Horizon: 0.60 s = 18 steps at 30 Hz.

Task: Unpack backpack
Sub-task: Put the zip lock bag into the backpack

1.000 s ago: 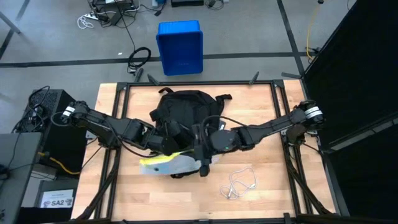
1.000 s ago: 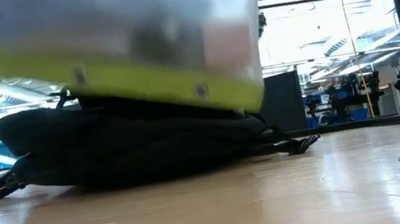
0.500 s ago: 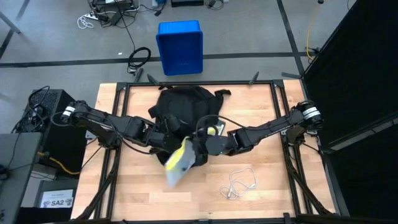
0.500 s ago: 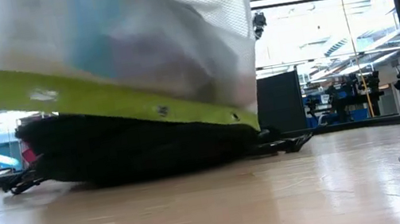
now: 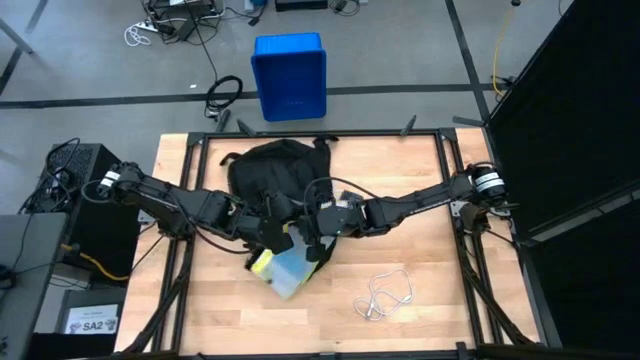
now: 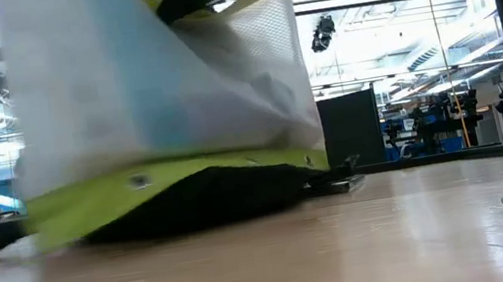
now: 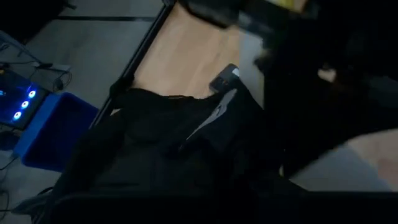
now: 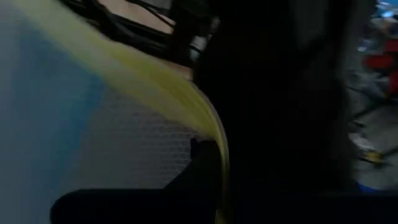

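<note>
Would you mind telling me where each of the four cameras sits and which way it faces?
High view: overhead, looking straight down on the table, both arms, the backpack and the yellow-edged mesh pouch.
Low view: at tabletop height, looking level across; the pouch fills the foreground.
Left wrist view: on the left arm, looking onto the backpack.
Right wrist view: on the right arm, close against the pouch.
The high and low views share pouch and backpack.

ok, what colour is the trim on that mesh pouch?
Yellow-green trim on the white mesh pouch; clearest in the low view.
</note>
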Tool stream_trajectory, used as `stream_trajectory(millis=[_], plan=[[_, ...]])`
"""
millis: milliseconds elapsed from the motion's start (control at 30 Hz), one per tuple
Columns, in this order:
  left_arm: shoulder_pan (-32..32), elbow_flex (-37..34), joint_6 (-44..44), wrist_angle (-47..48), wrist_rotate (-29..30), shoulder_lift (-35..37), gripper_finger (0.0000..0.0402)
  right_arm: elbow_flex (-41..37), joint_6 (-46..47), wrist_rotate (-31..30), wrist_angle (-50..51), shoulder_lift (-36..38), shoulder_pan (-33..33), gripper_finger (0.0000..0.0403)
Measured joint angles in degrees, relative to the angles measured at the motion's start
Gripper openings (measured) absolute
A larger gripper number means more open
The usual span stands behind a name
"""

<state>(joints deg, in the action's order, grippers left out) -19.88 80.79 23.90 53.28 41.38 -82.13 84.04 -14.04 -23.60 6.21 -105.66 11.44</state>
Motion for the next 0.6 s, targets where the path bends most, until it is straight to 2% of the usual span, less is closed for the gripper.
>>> stream_trajectory(millis=[133,267,367,500,600], plan=[[0.13,0.02,-1.23,-1.69,0.08,0.00,0.0001,0.08,1.91,3.52,-0.36,-0.13,0.46,0.0000],[0.05,0.02,-4.80,-8.05,-3.58,0.00,0.0001,0.08,3.18,2.21,-0.20,-0.13,0.19,0.0000],[-0.19,0.17,-7.19,-10.86,-5.17,0.00,0.0001,0.09,3.17,-2.57,0.33,-0.05,-0.67,0.0000],[-0.35,1.53,-7.24,-10.28,-4.57,0.00,0.0001,0.12,3.08,-13.62,0.01,-0.09,-1.56,0.0000],[-0.35,2.12,-7.02,-9.42,-4.86,0.00,0.0001,0.12,3.25,-19.34,0.29,-0.21,-1.90,0.0000]])
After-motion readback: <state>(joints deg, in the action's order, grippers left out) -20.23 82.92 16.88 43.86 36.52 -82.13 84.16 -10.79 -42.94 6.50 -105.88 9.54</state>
